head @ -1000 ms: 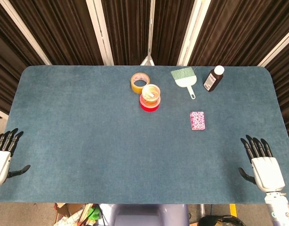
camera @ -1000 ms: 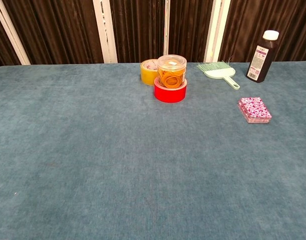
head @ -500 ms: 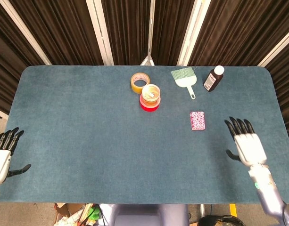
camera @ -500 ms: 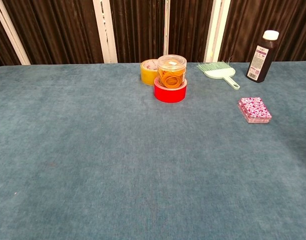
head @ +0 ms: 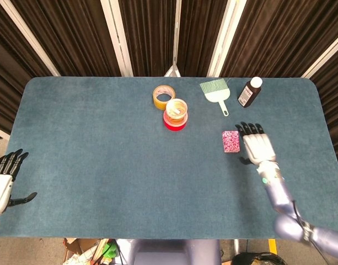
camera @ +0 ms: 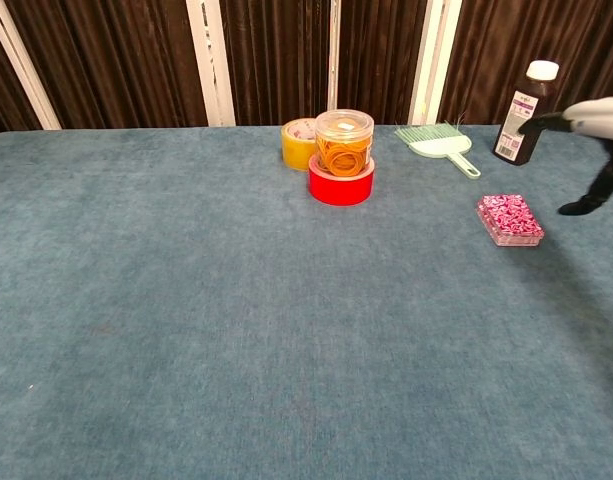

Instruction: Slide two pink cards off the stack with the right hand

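— Two hands: what do we see nearest?
— Our left hand (head: pixel 3 182) hangs spread and empty at the table's (head: pixel 91 165) near-left edge. Our right hand (head: pixel 258 146), fingers apart, hovers empty just beside the pink card stack (head: pixel 231 141).
— Any writing further back?
— We can't read the brown bottle's (head: pixel 249 92) label.

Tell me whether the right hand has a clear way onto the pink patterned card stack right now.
Probably yes. The right hand hovers open just beside the pink patterned card stack, with only bare blue tablecloth between them. The dark brown bottle and mint-green brush sit farther back, out of its path.
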Action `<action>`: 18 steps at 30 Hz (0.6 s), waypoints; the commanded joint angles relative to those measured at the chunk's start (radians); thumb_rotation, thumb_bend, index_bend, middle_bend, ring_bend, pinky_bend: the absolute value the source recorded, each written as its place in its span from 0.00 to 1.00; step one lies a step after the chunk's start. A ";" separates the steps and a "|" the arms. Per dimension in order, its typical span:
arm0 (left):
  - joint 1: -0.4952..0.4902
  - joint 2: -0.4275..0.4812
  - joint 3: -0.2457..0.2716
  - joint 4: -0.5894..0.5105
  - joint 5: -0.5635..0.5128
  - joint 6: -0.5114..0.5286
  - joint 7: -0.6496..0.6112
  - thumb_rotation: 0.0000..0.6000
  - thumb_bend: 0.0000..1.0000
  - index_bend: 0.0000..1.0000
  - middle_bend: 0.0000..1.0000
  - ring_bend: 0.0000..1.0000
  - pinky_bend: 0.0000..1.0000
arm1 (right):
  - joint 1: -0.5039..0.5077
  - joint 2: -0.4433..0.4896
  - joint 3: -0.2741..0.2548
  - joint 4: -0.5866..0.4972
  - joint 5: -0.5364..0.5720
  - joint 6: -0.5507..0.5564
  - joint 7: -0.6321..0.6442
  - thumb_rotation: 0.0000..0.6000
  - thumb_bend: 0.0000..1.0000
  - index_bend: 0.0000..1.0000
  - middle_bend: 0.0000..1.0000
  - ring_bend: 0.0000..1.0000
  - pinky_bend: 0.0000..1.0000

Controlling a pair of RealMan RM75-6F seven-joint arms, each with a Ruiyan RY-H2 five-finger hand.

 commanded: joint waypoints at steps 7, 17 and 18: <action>-0.007 0.011 0.001 0.000 -0.008 -0.020 -0.024 1.00 0.00 0.00 0.00 0.00 0.04 | 0.135 -0.137 -0.009 0.187 0.192 -0.055 -0.074 1.00 0.26 0.00 0.00 0.00 0.00; -0.011 0.015 0.001 -0.006 -0.019 -0.034 -0.026 1.00 0.00 0.00 0.00 0.00 0.04 | 0.181 -0.176 -0.051 0.264 0.271 -0.086 -0.089 1.00 0.26 0.00 0.00 0.00 0.00; -0.011 0.015 0.002 -0.006 -0.020 -0.035 -0.025 1.00 0.00 0.00 0.00 0.00 0.04 | 0.184 -0.176 -0.055 0.267 0.279 -0.087 -0.091 1.00 0.26 0.00 0.00 0.00 0.00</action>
